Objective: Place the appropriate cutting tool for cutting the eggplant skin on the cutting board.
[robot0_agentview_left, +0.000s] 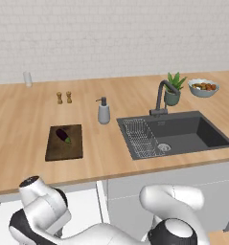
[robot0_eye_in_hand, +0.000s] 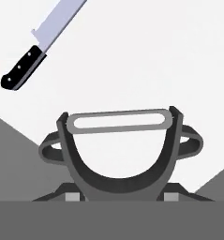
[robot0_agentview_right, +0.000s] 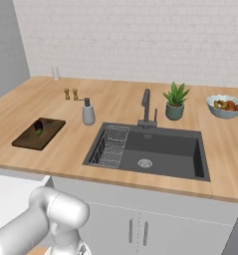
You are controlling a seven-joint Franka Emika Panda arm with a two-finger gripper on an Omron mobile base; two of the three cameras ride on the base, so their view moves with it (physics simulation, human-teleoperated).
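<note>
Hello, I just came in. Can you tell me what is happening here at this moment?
A robot arm is working low in front of a kitchen counter. In the hand view, a grey Y-shaped peeler sits right at the gripper, apparently between the fingers, though a firm grip is unclear. A black-handled knife lies further off on a white surface. On the counter, the eggplant rests on the cutting board, which has no tool yet.

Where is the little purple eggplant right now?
The eggplant lies on the cutting board, on the left part of the counter, left of the soap dispenser and the sink in both base views.
</note>
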